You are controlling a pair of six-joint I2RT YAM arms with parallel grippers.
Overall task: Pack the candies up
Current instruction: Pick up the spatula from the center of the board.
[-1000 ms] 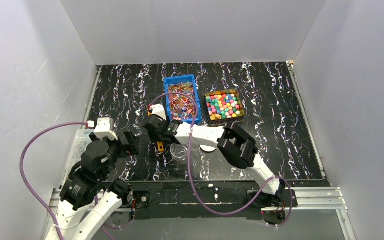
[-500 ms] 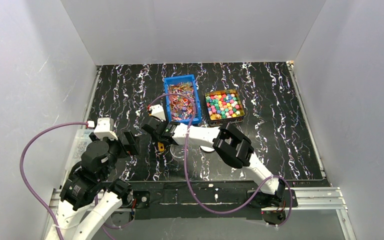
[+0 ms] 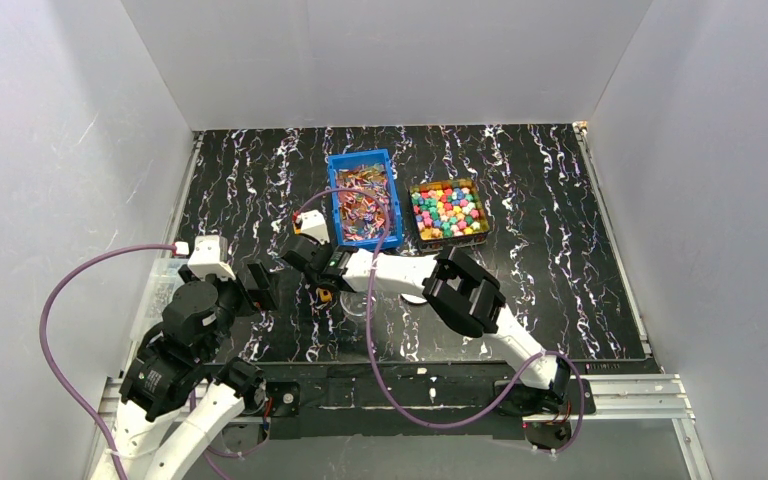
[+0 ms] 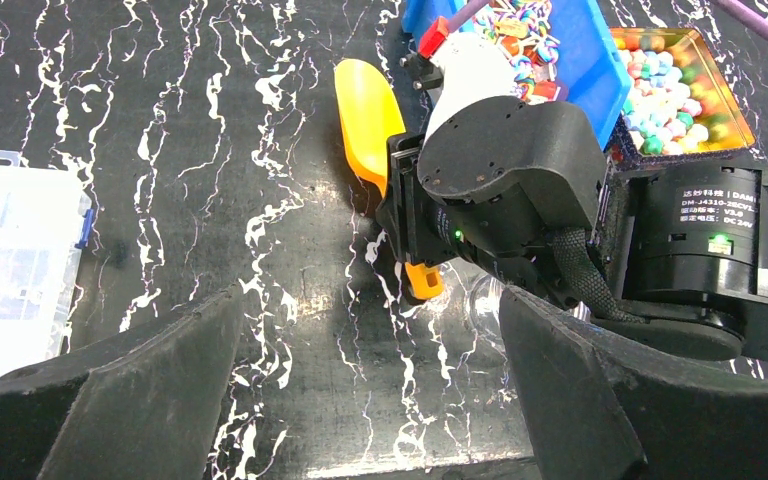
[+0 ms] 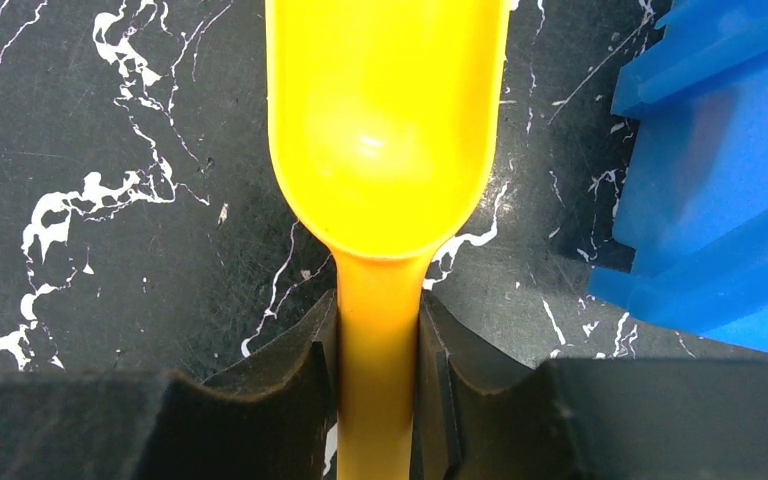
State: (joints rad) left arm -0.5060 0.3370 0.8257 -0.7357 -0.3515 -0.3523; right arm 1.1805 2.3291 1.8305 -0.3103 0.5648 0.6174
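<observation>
Candies [image 3: 362, 198] in two containers toward far edge of table [image 3: 560, 250], about mid-width. Flat wrapped ones in blue bin [image 3: 332, 200]; chunky ones in tray [image 3: 450, 240], just beside bin on its right.

Right gripper [image 5: 378, 330] low over table, just off bin's near-left corner. Fingers [image 5: 310, 360] pressed against both sides of handle of yellow scoop [image 5: 385, 120], clamped on it. Bowl of scoop pointing toward far edge, alongside bin's left wall, apart from it. Cannot tell whether bowl rests on table or hangs just above.

Clear cup [image 3: 357, 303] on table just nearward of right gripper, partly under the arm.

Left gripper [image 4: 368, 300] near table's left edge, aimed at scoop, fingers spread wide, nothing between them.

Clear plastic box [image 4: 15, 270] at left edge of table.
</observation>
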